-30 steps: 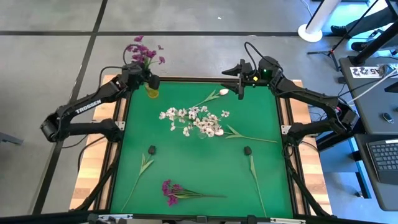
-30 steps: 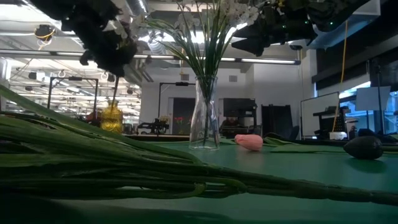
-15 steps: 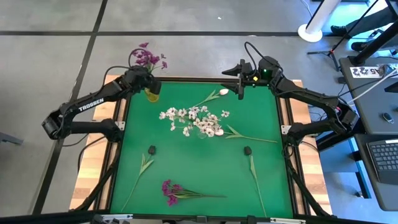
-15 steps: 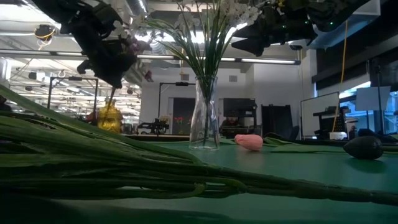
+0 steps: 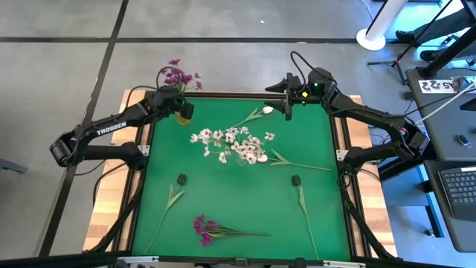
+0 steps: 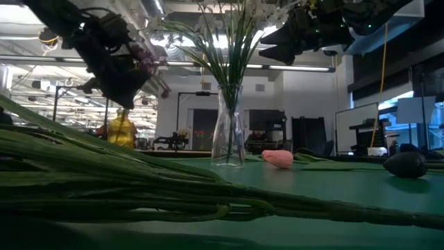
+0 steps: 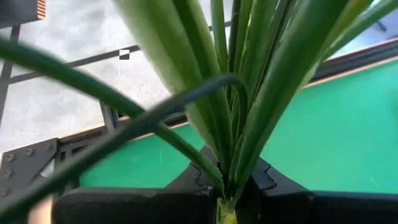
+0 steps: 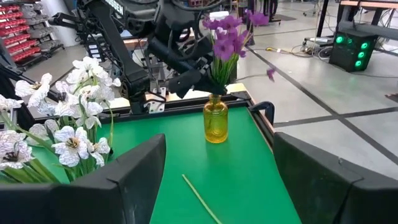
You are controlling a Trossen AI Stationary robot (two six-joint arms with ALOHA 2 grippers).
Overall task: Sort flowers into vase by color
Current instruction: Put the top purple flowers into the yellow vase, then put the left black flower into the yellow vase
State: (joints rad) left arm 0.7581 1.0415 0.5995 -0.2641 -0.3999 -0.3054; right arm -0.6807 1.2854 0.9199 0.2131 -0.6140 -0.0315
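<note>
My left gripper is shut on a bunch of magenta-purple flowers right above a small yellow vase at the table's far left corner. The right wrist view shows the bunch over the vase. A clear vase of white flowers stands mid-table. My right gripper is open and empty above the far edge. A pink-bud stem, another purple bunch and leaf stems lie flat on the mat. My left gripper pinches the bunch's green stems between its two fingers, low on the stems just above the yellow vase's neck. The fingers slant down from the table's left side, across the stems. The bunch stands nearly upright, blossoms above the gripper, stem ends reaching down into the vase.
Two small black pieces sit on the green mat. More leaf stems lie at the right. The mat's raised dark frame rims the table. The near middle of the mat holds the other purple bunch.
My left gripper has gone down and a little toward the table's near edge, over the yellow vase, still shut on the purple bunch. The bunch has sunk with it, its stems going lower at the vase's neck.
</note>
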